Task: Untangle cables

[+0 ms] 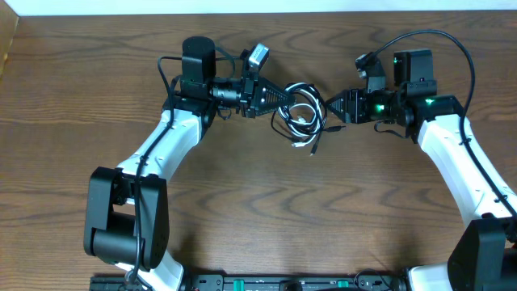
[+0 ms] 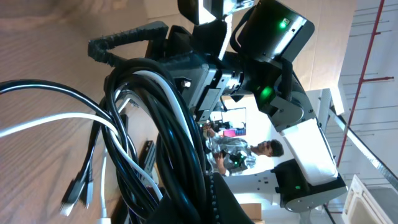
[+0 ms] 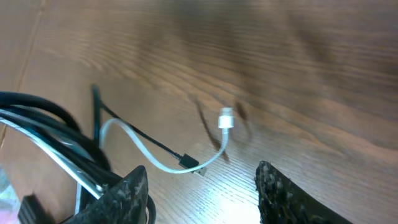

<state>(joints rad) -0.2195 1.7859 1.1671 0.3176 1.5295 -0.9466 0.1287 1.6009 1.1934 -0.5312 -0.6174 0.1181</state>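
Observation:
The white cable [image 1: 304,114] and the black cable [image 1: 284,121] hang looped together in a tangle from my left gripper, well above the table, with plug ends trailing toward the front [image 1: 312,148]. My left gripper [image 1: 280,95] is shut on the left side of the tangle; in the left wrist view the black loops [image 2: 180,143] and white strands [image 2: 134,165] run through my jaws [image 2: 208,190]. My right gripper [image 1: 329,107] is open just right of the tangle. In the right wrist view its fingers [image 3: 202,171] straddle a white plug end [image 3: 225,118] and a black plug end [image 3: 188,163], touching neither.
The brown wooden table [image 1: 258,218] stretches toward the front. A thick black robot cable [image 1: 436,36] arches over the right arm. The right arm's body [image 2: 273,68] faces the left wrist camera closely.

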